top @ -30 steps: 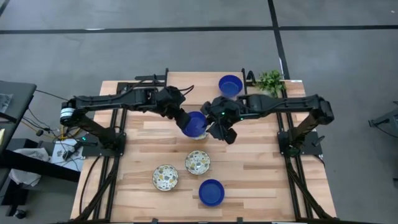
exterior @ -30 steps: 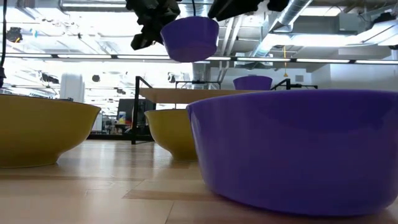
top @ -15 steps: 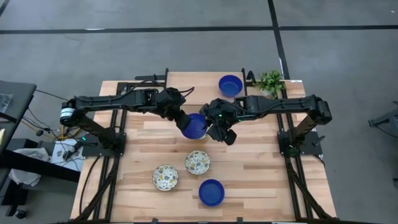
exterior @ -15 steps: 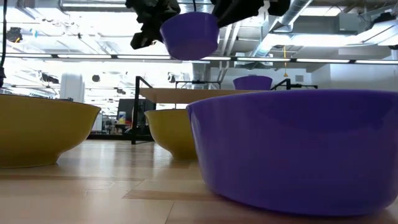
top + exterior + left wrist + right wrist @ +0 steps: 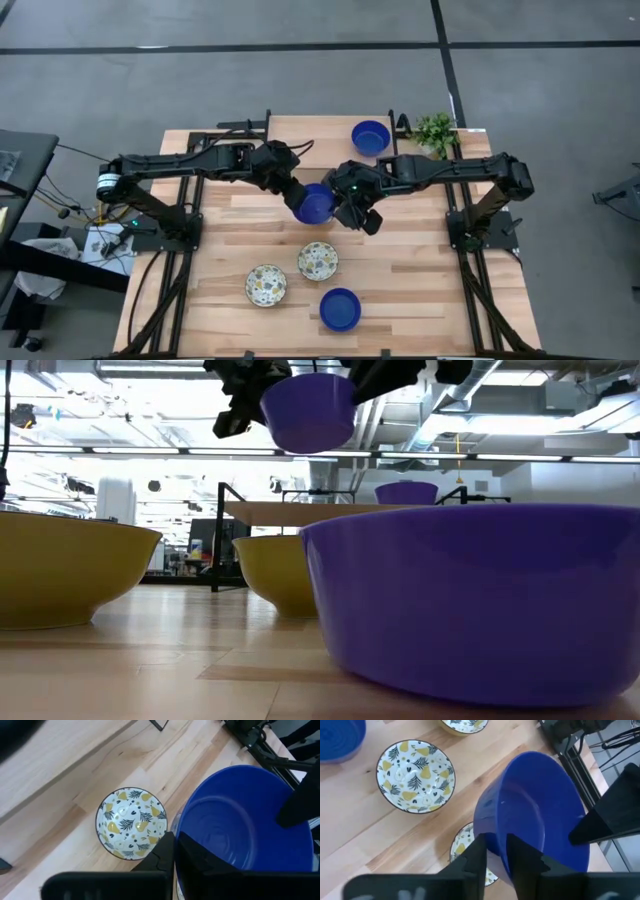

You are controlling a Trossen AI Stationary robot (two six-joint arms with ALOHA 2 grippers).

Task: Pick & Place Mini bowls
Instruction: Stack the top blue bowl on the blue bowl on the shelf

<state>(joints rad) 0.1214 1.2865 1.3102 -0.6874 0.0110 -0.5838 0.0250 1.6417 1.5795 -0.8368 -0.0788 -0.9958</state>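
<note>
Wooden slat table (image 5: 420, 270), both arms meeting at mid-table. Left gripper (image 5: 297, 198) and right gripper (image 5: 345, 205) each pinch the rim of one cobalt blue mini bowl (image 5: 314, 203) — lifted clear of the surface, over a patterned bowl (image 5: 465, 845). Two patterned bowls (image 5: 318, 261) (image 5: 266, 285) sit nearer the front edge — another blue bowl (image 5: 340, 309) beside them, one more (image 5: 370, 137) by the potted plant (image 5: 435, 130).

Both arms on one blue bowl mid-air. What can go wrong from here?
1. The left gripper and right gripper each pinch the rim of the same raised blue bowl; a mistimed release or pull may tip it or make it slip.
2. A patterned bowl sits on the table right under it, so a drop would likely strike it.
3. The grippers are close together; they may collide as they part.
</note>
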